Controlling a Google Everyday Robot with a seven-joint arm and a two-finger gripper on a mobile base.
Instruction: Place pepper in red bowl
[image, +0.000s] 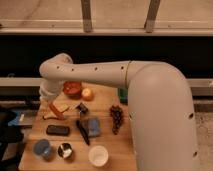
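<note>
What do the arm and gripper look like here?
Arm: bulky cream-white rounded shells dotted with small dark round holes, no loose cables visible. Gripper, over the left side of the wooden table: pale like the arm, finer detail unclear.

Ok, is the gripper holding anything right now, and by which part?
Yes: the gripper, left of the red bowl, holds the pepper by its upper end.
</note>
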